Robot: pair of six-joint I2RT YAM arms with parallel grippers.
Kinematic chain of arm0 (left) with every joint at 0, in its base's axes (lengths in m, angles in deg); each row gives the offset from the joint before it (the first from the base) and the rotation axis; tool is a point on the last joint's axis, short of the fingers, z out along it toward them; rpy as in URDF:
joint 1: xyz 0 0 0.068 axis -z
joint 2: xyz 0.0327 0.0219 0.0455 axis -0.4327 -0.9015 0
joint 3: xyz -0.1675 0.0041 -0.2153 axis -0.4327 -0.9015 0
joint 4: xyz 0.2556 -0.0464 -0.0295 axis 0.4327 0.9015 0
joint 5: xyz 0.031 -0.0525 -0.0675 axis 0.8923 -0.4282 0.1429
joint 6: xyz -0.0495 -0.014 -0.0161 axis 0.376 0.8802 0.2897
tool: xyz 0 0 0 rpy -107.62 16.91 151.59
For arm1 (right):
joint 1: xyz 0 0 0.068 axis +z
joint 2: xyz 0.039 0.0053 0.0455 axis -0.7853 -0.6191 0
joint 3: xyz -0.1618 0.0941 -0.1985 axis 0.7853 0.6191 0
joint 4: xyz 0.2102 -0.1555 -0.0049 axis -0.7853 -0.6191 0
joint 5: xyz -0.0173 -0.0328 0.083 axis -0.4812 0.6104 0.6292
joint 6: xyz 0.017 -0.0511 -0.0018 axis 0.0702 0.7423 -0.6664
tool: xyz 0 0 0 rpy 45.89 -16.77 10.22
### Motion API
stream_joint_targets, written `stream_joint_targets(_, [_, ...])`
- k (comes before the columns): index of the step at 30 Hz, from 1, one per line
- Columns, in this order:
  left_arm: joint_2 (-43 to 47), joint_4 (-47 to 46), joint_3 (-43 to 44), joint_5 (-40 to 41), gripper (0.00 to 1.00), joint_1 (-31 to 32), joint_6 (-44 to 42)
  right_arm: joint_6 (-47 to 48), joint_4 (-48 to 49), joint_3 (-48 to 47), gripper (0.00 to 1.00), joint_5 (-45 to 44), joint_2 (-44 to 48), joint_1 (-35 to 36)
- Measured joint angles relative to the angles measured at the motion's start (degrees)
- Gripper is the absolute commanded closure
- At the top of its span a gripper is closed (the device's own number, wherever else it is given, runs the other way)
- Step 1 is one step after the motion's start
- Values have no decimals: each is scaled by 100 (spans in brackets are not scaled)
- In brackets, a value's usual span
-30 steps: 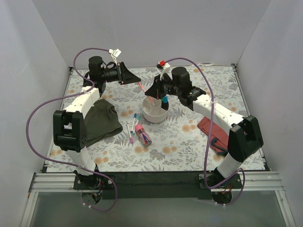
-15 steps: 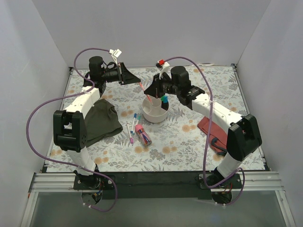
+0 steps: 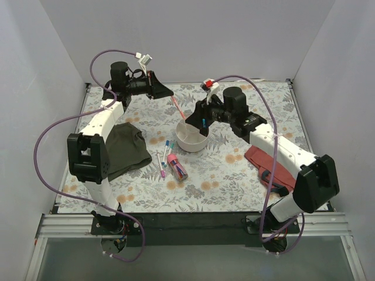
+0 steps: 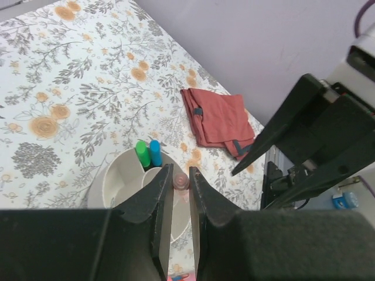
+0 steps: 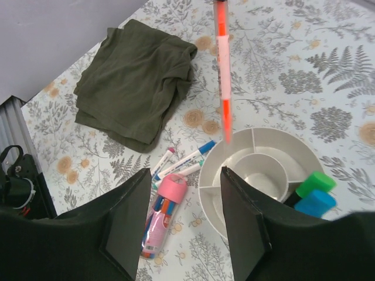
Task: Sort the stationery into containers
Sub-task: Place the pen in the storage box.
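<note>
An orange-pink pen (image 3: 179,110) hangs slanted over the off-white divided bowl (image 3: 188,142). My left gripper (image 3: 166,93) is shut on the pen's upper end (image 4: 180,180). The pen's tip (image 5: 227,132) points down at the bowl's rim (image 5: 206,182); whether it touches, I cannot tell. My right gripper (image 3: 194,116) stands open just right of the pen, and in its wrist view the right gripper (image 5: 186,173) has nothing between its fingers. Green (image 5: 316,182) and blue (image 5: 314,202) highlighters stand in one compartment. White pens (image 3: 164,156) and a pink tube (image 3: 176,167) lie left of the bowl.
A dark olive cloth (image 3: 124,148) lies at the left, and a red cloth (image 3: 268,164) at the right under my right arm. Purple cables loop over both arms. White walls close in the flowered table (image 3: 222,181) on three sides.
My left gripper has shut on the pen's upper end. My right gripper has opened and drawn back a little to the right.
</note>
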State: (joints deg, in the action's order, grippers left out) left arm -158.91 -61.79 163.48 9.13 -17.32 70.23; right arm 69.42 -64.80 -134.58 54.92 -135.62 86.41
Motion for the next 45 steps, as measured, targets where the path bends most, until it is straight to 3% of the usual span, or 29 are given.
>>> stream_joint_targets(8, [-439, 929, 920, 564, 100, -7, -1443, 492, -238, 472, 41, -278, 870, -501])
stream_joint_targets(17, [-922, 1300, 1266, 1075, 100, 20, -2435, 892, -577, 901, 41, -544, 916, -903])
stream_joint_targets(26, [-1456, 1303, 1386, 1097, 100, 83, -2315, 981, -625, 981, 41, -623, 920, -1016])
stream_joint_targets(35, [-1532, 898, 1709, 925, 100, 94, -1764, 984, -693, 1102, 41, -623, 920, -1093])
stream_joint_targets(45, [-1512, 688, 1460, 640, 100, 153, -1399, 986, -715, 1182, 41, -623, 916, -1117])
